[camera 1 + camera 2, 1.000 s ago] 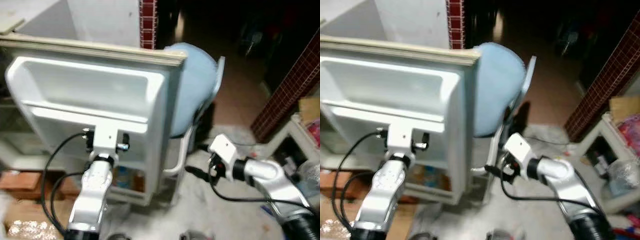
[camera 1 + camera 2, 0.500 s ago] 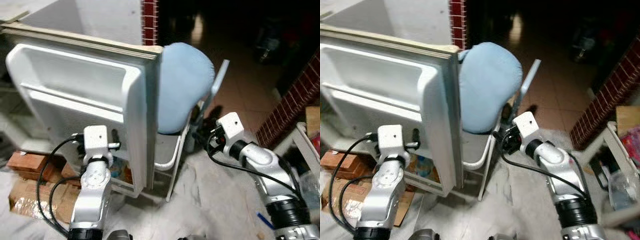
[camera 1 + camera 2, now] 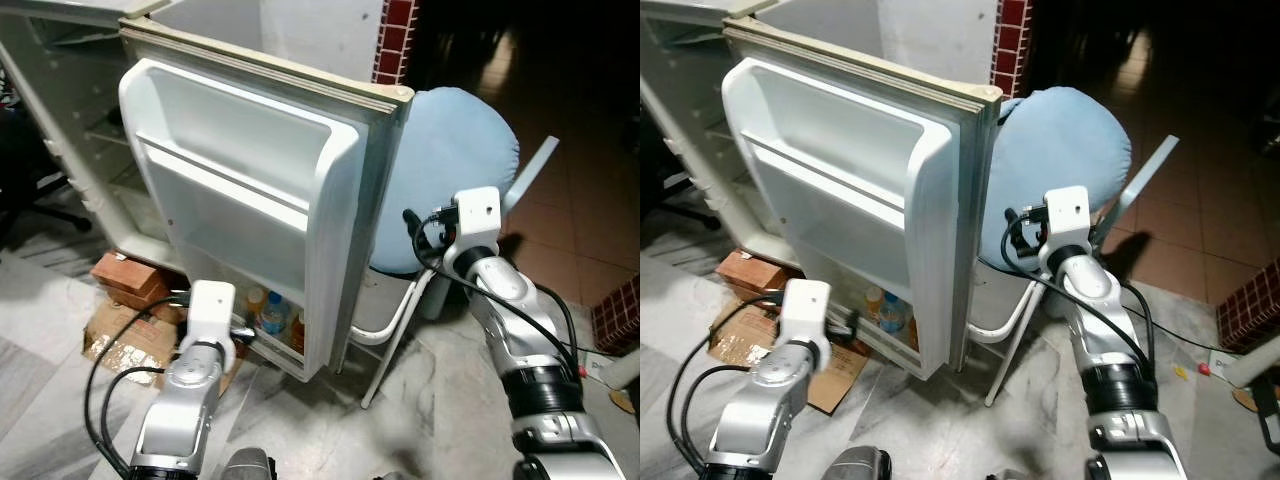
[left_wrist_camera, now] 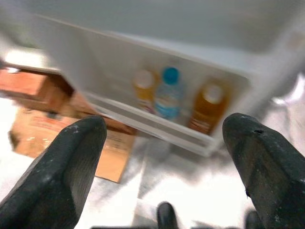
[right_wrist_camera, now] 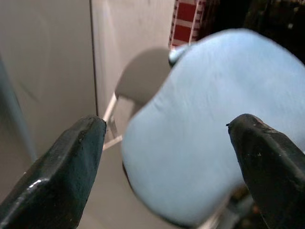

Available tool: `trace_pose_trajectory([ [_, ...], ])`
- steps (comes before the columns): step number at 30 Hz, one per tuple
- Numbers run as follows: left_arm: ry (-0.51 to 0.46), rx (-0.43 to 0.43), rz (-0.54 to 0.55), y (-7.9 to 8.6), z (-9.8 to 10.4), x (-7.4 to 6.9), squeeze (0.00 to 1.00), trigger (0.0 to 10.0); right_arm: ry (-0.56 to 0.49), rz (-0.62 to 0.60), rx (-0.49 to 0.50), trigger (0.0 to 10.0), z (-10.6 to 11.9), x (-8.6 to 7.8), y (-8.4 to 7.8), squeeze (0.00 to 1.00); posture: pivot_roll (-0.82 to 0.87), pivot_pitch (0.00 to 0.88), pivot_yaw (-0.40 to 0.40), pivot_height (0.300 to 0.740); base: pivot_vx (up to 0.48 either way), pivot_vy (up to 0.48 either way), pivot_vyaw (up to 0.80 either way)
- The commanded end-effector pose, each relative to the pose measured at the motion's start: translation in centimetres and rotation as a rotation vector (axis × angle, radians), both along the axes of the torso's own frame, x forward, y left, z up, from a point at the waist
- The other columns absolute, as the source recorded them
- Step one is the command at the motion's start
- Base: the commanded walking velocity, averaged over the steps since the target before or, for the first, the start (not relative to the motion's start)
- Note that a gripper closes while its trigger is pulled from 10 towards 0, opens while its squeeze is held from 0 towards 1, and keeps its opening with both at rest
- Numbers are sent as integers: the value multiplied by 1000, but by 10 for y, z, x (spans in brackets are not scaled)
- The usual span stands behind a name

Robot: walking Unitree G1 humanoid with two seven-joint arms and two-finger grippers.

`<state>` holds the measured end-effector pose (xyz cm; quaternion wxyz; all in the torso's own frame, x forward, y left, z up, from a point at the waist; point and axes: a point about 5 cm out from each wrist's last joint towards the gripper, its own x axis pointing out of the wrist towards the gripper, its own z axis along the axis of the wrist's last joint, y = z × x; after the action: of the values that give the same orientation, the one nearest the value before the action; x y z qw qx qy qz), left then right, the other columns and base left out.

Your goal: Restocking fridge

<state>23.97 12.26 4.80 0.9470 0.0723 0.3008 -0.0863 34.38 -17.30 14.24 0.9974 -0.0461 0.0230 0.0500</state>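
The white fridge door [image 3: 240, 200] stands open, its upper shelves bare. Its bottom shelf holds a blue-capped water bottle [image 4: 167, 95] between two orange bottles [image 4: 143, 86] [image 4: 207, 107]. My left gripper [image 4: 164, 123] is low in front of that shelf, a short way off, open with nothing between its fingers [image 4: 71, 162]. My right gripper [image 5: 167, 126] is raised beyond the door's outer edge, open and empty. It faces a pale blue chair cushion [image 3: 450, 170] and the door's grey outer face [image 5: 47, 71].
The fridge body [image 3: 70, 120] is at the back left. A white chair frame [image 3: 400, 310] stands just behind the door. A cardboard box [image 3: 125, 335] and bricks [image 3: 125, 280] lie on the marble floor by the door's foot. A red tiled pillar [image 3: 395, 30] rises behind.
The whole picture has shifted, so the camera moved. My left gripper now sits lower against the door, at its bottom shelf. My right gripper has come up beside the blue cushion.
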Motion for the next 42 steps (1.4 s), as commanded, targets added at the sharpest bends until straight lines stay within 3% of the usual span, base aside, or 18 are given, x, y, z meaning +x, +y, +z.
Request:
trace_pose_trajectory([
  [1, 7, 17, -52, -4, 2, 2, 0, 10000, -29, -18, 10, 10000, 7, 6, 3, 0, 26, 0, -2, 740, 0, 0, 750],
  [4, 14, 43, -123, -9, 3, 3, 0, 10000, -51, 9, 43, 10000, 15, 13, 17, 0, 28, 0, 0, 740, 0, 0, 750],
  [5, 9, 57, -165, -13, 3, 3, 0, 10000, -61, 55, 97, 10000, 20, 16, 28, 0, 34, 0, 1, 740, 0, 0, 750],
  [8, 9, 67, -184, -15, 4, 2, 0, 10000, -61, 146, 169, 10000, 23, 15, 41, 0, 37, 0, 1, 740, 0, 0, 750],
  [10, 13, 68, -186, -15, 5, 2, 0, 10000, -50, 269, 238, 10000, 24, 10, 53, 0, 36, 0, 0, 740, 0, 0, 750],
  [11, 17, 70, -188, -14, 5, 2, 0, 10000, -29, 414, 283, 10000, 23, 0, 63, 0, 35, 0, 0, 740, 0, 0, 525],
  [13, 22, 73, -191, -14, 4, 3, 0, 10000, -20, 476, 260, 10000, 20, -6, 64, 0, 32, 0, 1, 740, 0, 0, 262],
  [15, 27, 76, -198, -14, 4, 3, 0, 10000, -13, 473, 223, 10000, 15, -7, 61, 0, 29, 0, 2, 740, 0, 0, 0],
  [20, 39, 62, -244, -22, 6, 2, 0, 10000, 0, 311, 159, 10000, 9, 6, 44, 0, 27, 0, 8, 740, 0, 0, 0],
  [24, 17, 71, -221, -20, 8, 4, 0, 10000, -8, 312, 167, 10000, 11, 7, 46, 0, 31, 0, 9, 740, 0, 0, 0],
  [27, -33, 70, -127, -11, 12, 9, 0, 10000, -48, 320, 180, 10000, 17, 7, 51, 0, 39, 0, 7, 740, 0, 0, 429],
  [30, -108, 127, -15, 2, 19, 18, 0, 10000, -44, 307, 187, 10000, 13, 10, 57, 0, 49, 0, 3, 740, 0, 0, 792],
  [37, -133, 128, -29, -2, 20, 20, 0, 10000, -65, 332, 186, 10000, 16, 12, 69, 0, 51, 0, 3, 740, 0, 0, 779],
  [42, -154, 116, -17, -3, 21, 21, 0, 10000, -55, 313, 193, 10000, 14, 13, 68, 0, 48, 0, 4, 740, 0, 0, 791],
])
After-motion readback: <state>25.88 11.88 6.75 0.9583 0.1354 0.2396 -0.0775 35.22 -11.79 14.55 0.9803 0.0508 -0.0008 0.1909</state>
